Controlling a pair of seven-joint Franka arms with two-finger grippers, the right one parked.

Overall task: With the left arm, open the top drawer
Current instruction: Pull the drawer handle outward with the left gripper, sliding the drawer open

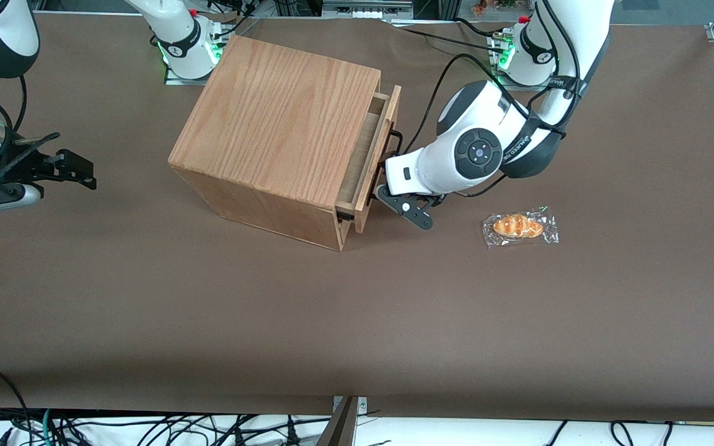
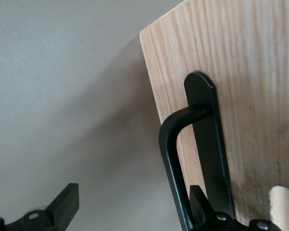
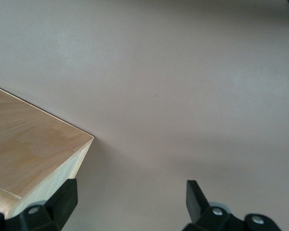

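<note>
The front view takes in the whole brown bench (image 1: 208, 310): an oak box (image 1: 276, 118) with strong straight grain is set at an angle on it, and the top drawer (image 1: 377, 148) is seen pulled a short way out of the box's face toward the working arm's end, a strip of pale inner wood being exposed between box and front panel. The drawer's long axis is seen running along that face, from farther off to nearer the camera, and its flat front panel is turned toward the left arm (image 1: 487, 142), whose glossy white shell and round dark-grey cap are shown only here. A wrapped bread roll (image 1: 519, 227) in clear, crinkled film is also shown only in this view, lying on the bench apart from the box and nearer the camera than the arm. The gripper (image 1: 408, 207) is placed just in front of the drawer panel, low at its nearer end. What the front view leaves unclear is given by the left wrist view: the thin black handle (image 2: 172, 159), a bent rod fixed to a flat round-ended plate, is seen close up against the grained panel, one black finger (image 2: 198, 199) lies touching it and the other is well apart, so the gripper (image 2: 130, 204) is spread wide and nothing is clamped.
</note>
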